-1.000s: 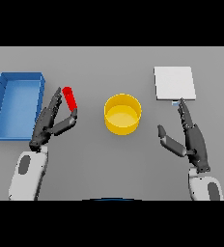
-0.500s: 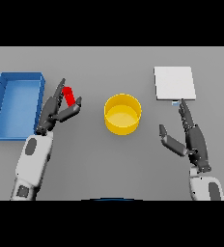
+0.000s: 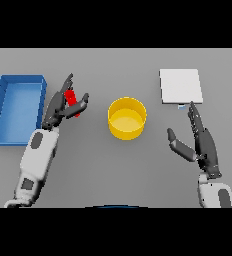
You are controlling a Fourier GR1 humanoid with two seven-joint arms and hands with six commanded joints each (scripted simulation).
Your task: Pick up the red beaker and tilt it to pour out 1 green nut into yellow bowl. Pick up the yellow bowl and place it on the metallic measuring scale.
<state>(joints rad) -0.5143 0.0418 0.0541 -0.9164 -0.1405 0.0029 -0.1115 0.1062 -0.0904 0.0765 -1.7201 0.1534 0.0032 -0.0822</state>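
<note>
Your left robot hand point(image 3: 63, 107) is open around the small red cylindrical beaker point(image 3: 72, 101); next grip it, carry it toward 3 o'clock, over the round yellow bowl point(image 3: 127, 118), and tilt; right robot hand point(image 3: 200, 140) open, idle.

Red beaker point(image 3: 71, 100) partly behind left hand point(image 3: 62, 107)

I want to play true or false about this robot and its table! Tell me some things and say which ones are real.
1. The left hand has its open fingers at the red beaker. True.
2. The yellow bowl sits on the measuring scale. False: the bowl is on the grey table, left of the scale and apart from it.
3. The right hand holds nothing. True: its fingers are straight, just below the scale.
4. The red beaker is inside the blue bin. False: it is beside the bin, on its right.
5. The beaker is over the bowl. False: it is off to the bowl's left.
</note>
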